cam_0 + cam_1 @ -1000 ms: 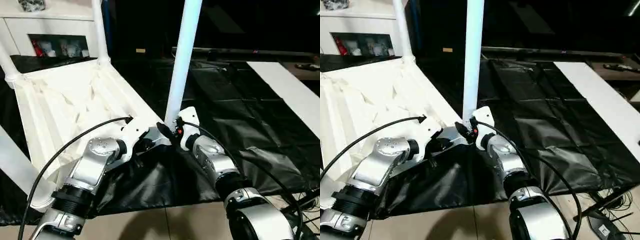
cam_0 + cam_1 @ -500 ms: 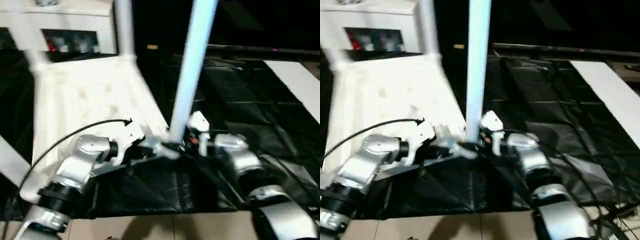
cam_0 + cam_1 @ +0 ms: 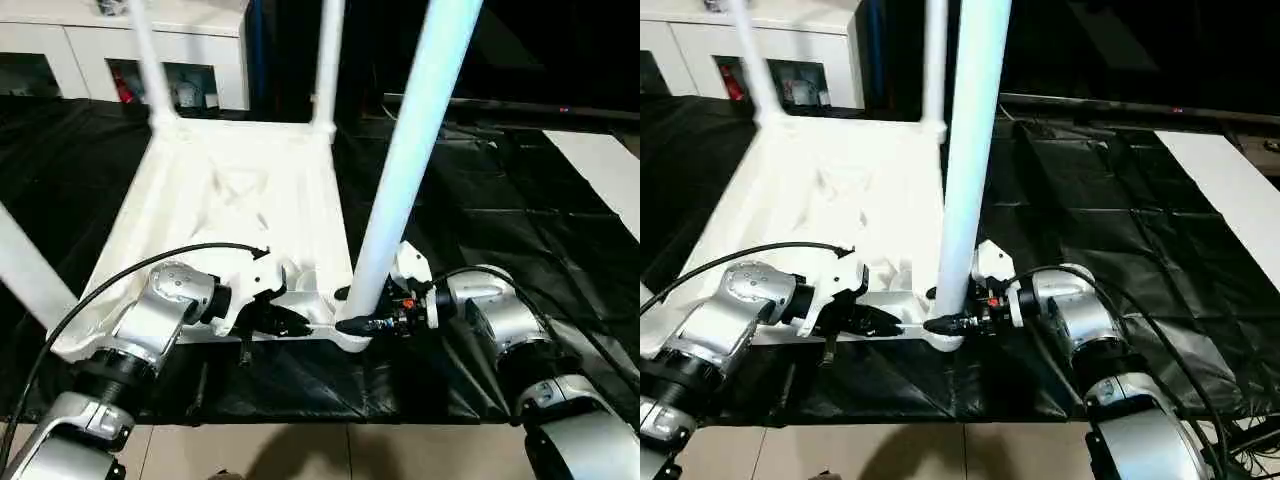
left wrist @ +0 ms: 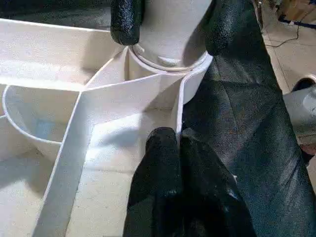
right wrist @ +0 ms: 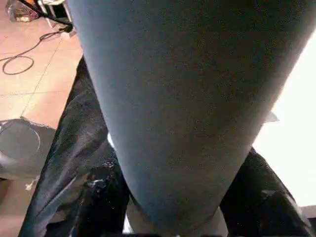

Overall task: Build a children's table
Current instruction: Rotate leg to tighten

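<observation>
1. Children's table top [image 3: 235, 215]: white plastic, lying upside down on a black sheet [image 3: 500, 230] spread over a work table, ribbed underside facing up, round sockets at the corners.
2. Near-right leg [image 3: 410, 170]: long white tapered tube standing upright in the corner socket [image 4: 170, 64] closest to the robot, leaning slightly toward the right at its top.
3. Far legs: two further white tubes, one [image 3: 148, 60] at the far-left corner and one [image 3: 328, 65] at the far-right corner, both upright in their sockets.
4. Fourth leg [image 3: 30, 265]: a white tube crossing the picture's left edge beside the top's near-left corner.
5. White cabinet [image 3: 120, 50]: glass-fronted, standing behind the top.
6. Flat white board [image 3: 600, 170]: lying on the sheet, well apart to the right.
7. Right tool [image 3: 350, 310]: black fingers [image 4: 126, 22] apart, one on each side of the near-right leg's base just above the socket.
8. Left tool [image 4: 177, 143]: fingers together, tips against an upright rib of the underside, just beside that socket.
</observation>
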### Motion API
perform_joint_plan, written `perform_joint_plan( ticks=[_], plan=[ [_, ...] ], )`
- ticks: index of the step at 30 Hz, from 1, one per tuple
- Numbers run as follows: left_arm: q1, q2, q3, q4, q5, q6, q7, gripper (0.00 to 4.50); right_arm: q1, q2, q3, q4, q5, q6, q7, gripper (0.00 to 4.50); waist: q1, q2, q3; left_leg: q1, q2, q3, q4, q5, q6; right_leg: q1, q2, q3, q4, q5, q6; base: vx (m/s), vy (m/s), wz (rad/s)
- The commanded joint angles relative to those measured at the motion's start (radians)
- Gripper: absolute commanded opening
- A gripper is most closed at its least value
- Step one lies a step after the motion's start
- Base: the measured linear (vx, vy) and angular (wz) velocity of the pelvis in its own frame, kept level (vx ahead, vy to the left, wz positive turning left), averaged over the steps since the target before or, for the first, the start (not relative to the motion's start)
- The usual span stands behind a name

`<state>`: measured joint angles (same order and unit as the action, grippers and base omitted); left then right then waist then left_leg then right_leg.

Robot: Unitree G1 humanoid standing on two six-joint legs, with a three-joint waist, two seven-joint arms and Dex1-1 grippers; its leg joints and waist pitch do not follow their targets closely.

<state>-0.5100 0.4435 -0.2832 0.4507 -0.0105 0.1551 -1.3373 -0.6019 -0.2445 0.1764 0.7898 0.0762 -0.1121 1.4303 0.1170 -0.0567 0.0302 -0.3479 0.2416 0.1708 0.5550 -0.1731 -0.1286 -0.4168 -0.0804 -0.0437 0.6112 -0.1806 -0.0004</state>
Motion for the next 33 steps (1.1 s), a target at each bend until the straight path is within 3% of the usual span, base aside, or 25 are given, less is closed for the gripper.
perform_joint_plan(
  ticks=[1,4,6,8,10,14,16,19,25,26,29,33],
  plan=[
    [-0.027,-0.007,0.041,0.035,-0.018,0.005,0.077,0.00,0.047,0.039,0.088,0.019,-0.015,0.032,0.067,2.04,0.001,-0.001,-0.044,-0.001,-0.011,0.019,-0.060,-0.252,0.032,0.048,-0.037,0.025,-0.073,-0.263,-0.181,0.000,0.000,0.00],
    [-0.018,-0.015,0.048,0.025,-0.023,0.012,0.091,0.00,0.044,0.056,0.070,0.033,-0.018,0.030,0.007,2.00,-0.001,0.000,-0.042,-0.003,-0.012,0.019,-0.061,-0.254,0.031,0.048,-0.037,0.025,-0.073,-0.266,-0.181,0.000,0.000,0.00],
    [0.007,-0.033,0.064,-0.015,-0.020,0.046,0.153,0.00,0.015,0.107,0.022,0.110,-0.053,0.011,-0.246,1.99,-0.004,-0.001,-0.041,-0.001,-0.011,0.018,-0.063,-0.266,0.021,0.043,-0.041,0.027,-0.077,-0.303,-0.174,0.000,0.000,0.00],
    [0.028,-0.055,0.076,-0.047,-0.016,0.073,0.214,0.00,-0.007,0.150,-0.018,0.160,-0.067,0.018,-0.435,1.98,-0.026,0.000,-0.032,-0.008,-0.017,0.007,-0.074,-0.328,-0.022,0.044,-0.042,0.022,-0.086,-0.448,-0.130,0.000,0.000,0.00],
    [0.044,-0.078,0.080,-0.076,-0.008,0.099,0.263,0.00,-0.022,0.183,-0.044,0.186,-0.061,0.034,-0.536,1.96,-0.045,0.000,-0.032,-0.006,-0.020,-0.004,-0.076,-0.377,-0.031,0.044,-0.046,0.015,-0.103,-0.585,-0.068,-0.057,0.001,-0.19],
    [0.087,-0.146,0.070,-0.157,0.012,0.173,0.355,0.00,-0.044,0.260,-0.067,0.226,-0.068,0.047,-0.730,1.95,-0.064,-0.006,-0.027,0.004,-0.019,-0.006,-0.073,-0.429,-0.018,0.028,-0.042,0.015,-0.110,-0.607,-0.073,0.000,0.000,0.00],
    [0.098,-0.186,0.063,-0.180,0.025,0.200,0.405,0.00,-0.055,0.297,-0.077,0.244,-0.068,0.055,-0.817,1.95,-0.069,-0.007,-0.026,0.008,-0.024,-0.007,-0.071,-0.450,-0.012,0.023,-0.039,0.012,-0.119,-0.641,-0.058,0.000,0.000,0.00],
    [0.102,-0.265,0.048,-0.206,0.026,0.244,0.492,0.00,-0.076,0.358,-0.080,0.291,-0.081,0.049,-0.926,1.95,-0.072,-0.008,-0.029,0.008,-0.024,-0.007,-0.072,-0.452,-0.006,0.023,-0.038,0.012,-0.118,-0.616,-0.055,0.000,0.000,0.00],
    [0.094,-0.279,0.036,-0.217,0.039,0.262,0.511,0.00,-0.082,0.380,-0.093,0.298,-0.067,0.027,-0.917,1.95,-0.073,-0.005,-0.029,0.007,-0.025,-0.004,-0.075,-0.471,0.010,0.019,-0.033,0.016,-0.118,-0.553,-0.068,0.000,0.000,0.00],
    [0.092,-0.277,0.042,-0.222,0.047,0.271,0.513,0.00,-0.087,0.377,-0.105,0.302,-0.054,0.025,-0.900,2.50,-0.073,-0.002,-0.028,0.008,-0.026,-0.004,-0.074,-0.481,0.010,0.018,-0.033,0.016,-0.119,-0.559,-0.067,0.000,0.000,0.00],
    [0.092,-0.272,0.044,-0.225,0.051,0.275,0.515,0.00,-0.091,0.370,-0.109,0.303,-0.051,0.025,-0.884,2.67,-0.073,-0.004,-0.029,0.011,-0.025,-0.004,-0.074,-0.486,0.012,0.017,-0.034,0.016,-0.121,-0.561,-0.069,0.000,0.000,0.00],
    [0.099,-0.237,0.037,-0.231,0.039,0.244,0.464,0.00,-0.094,0.317,-0.086,0.287,-0.081,-0.023,-0.858,2.97,-0.069,-0.003,-0.033,0.004,-0.022,0.000,-0.074,-0.441,0.015,0.023,-0.031,0.022,-0.108,-0.453,-0.106,0.000,0.000,0.00]
  ],
)
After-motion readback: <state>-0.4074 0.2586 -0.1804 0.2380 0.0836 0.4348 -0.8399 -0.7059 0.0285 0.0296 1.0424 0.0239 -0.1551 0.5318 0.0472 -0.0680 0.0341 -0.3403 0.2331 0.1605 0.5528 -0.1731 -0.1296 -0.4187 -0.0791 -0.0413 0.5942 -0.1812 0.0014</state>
